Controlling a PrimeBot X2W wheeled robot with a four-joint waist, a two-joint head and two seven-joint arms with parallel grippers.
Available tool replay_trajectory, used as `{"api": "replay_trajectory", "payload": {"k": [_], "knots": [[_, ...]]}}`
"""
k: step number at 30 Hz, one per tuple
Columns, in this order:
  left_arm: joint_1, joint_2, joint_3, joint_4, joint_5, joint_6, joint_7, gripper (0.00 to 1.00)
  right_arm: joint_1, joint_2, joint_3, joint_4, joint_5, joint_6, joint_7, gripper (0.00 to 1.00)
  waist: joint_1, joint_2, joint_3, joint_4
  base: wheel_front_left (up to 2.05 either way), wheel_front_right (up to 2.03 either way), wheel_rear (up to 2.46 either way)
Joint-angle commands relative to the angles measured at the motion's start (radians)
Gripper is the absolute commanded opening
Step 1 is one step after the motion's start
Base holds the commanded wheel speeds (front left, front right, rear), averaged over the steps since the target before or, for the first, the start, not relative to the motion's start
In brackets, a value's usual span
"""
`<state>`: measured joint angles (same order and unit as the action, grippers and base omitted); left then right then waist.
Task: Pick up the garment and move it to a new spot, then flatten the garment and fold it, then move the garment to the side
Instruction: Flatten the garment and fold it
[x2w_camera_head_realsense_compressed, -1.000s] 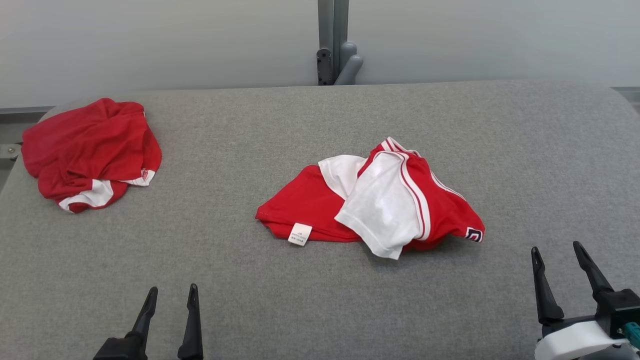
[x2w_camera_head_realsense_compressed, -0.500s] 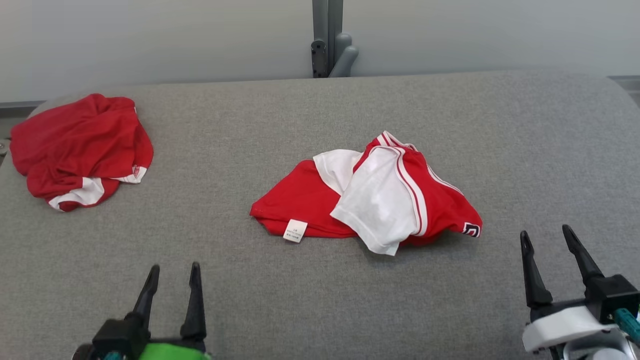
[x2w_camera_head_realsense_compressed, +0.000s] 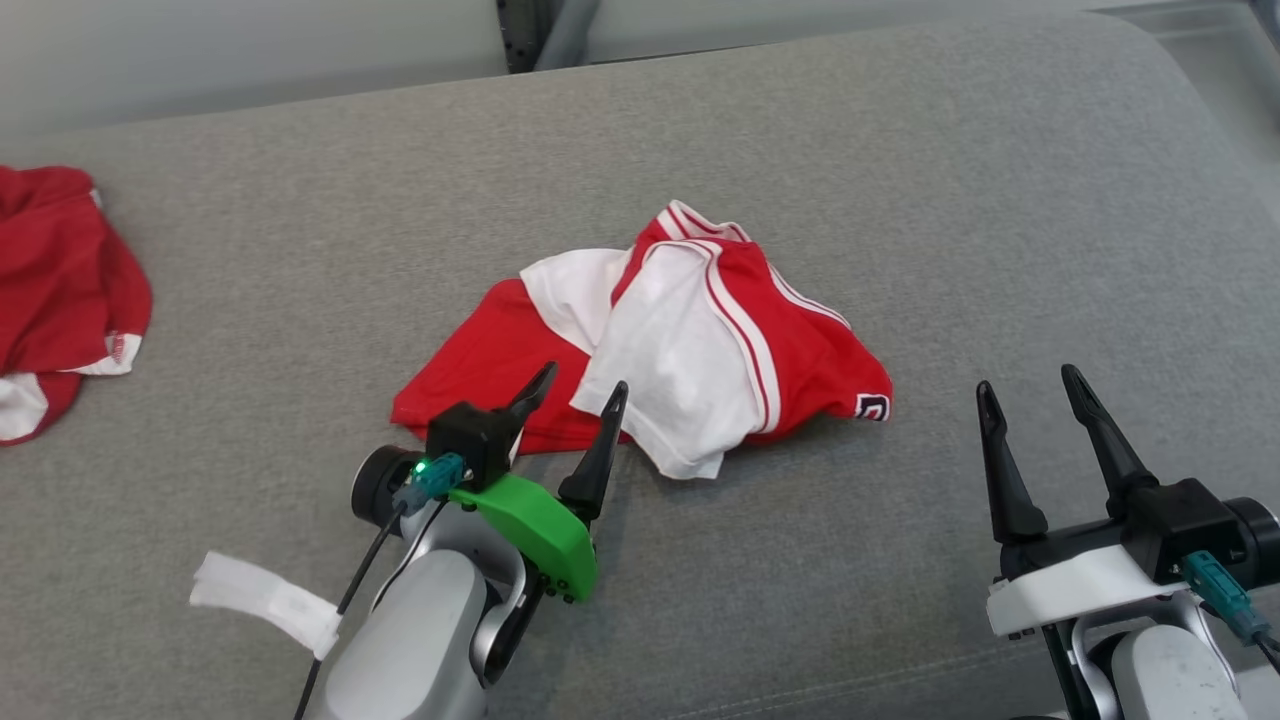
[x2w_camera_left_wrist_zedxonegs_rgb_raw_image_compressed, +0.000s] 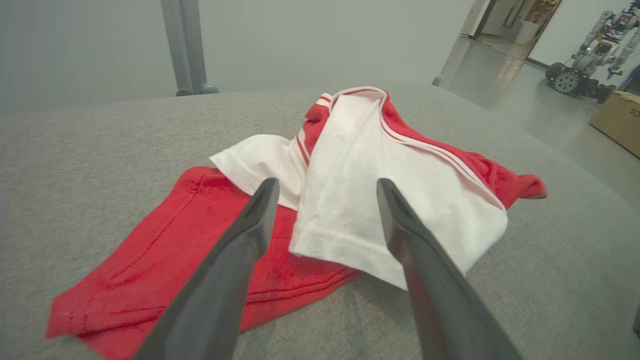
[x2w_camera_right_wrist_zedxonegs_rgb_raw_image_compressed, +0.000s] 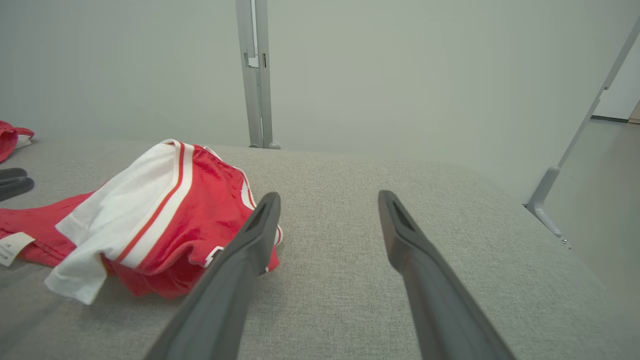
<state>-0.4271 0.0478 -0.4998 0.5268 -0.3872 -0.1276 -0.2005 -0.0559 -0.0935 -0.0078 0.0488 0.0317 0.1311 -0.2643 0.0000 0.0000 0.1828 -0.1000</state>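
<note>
The crumpled red-and-white jersey garment (x2w_camera_head_realsense_compressed: 690, 340) lies mid-way across the grey fabric table (x2w_camera_head_realsense_compressed: 900, 200), with the left gripper (x2w_camera_head_realsense_compressed: 584, 378) spread-jawed at its near edge and the right gripper (x2w_camera_head_realsense_compressed: 1027, 380) spread-jawed beside it.

Nothing is reading clearly. A white tag (x2w_camera_right_wrist_zedxonegs_rgb_raw_image_compressed: 12, 247) is lying at the near edge of the garment (x2w_camera_right_wrist_zedxonegs_rgb_raw_image_compressed: 210, 200), its print too fine to make out. A dark patch (x2w_camera_head_realsense_compressed: 872, 406) at the garment's right corner is showing one white-outlined character, partly folded under, perhaps a D or 0.
</note>
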Motion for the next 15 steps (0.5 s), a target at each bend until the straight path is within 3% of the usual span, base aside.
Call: {"api": "replay_trajectory", "payload": {"k": [1, 7, 15], "knots": [[-0.026, 0.005, -0.010, 0.032, -0.024, -0.004, 0.009, 1.00, -0.009, 0.003, 0.001, 0.002, 0.003, -0.001, 0.000, 1.00, 0.0000, 0.0000, 0.049, -0.079, 0.00, 0.00, 0.00], [-0.109, 0.024, -0.061, 0.218, -0.076, -0.004, 0.024, 1.00, -0.001, 0.014, -0.008, 0.005, 0.006, -0.001, 0.000, 1.00, 0.0000, 0.0000, 0.047, -0.132, 0.00, 0.00, 0.00], [-0.162, 0.033, -0.060, 0.333, -0.136, -0.004, -0.023, 1.00, 0.016, 0.022, -0.009, 0.009, 0.003, -0.001, 0.000, 1.00, 0.0000, 0.0000, 0.038, -0.130, 0.00, 0.00, 0.00]]}}
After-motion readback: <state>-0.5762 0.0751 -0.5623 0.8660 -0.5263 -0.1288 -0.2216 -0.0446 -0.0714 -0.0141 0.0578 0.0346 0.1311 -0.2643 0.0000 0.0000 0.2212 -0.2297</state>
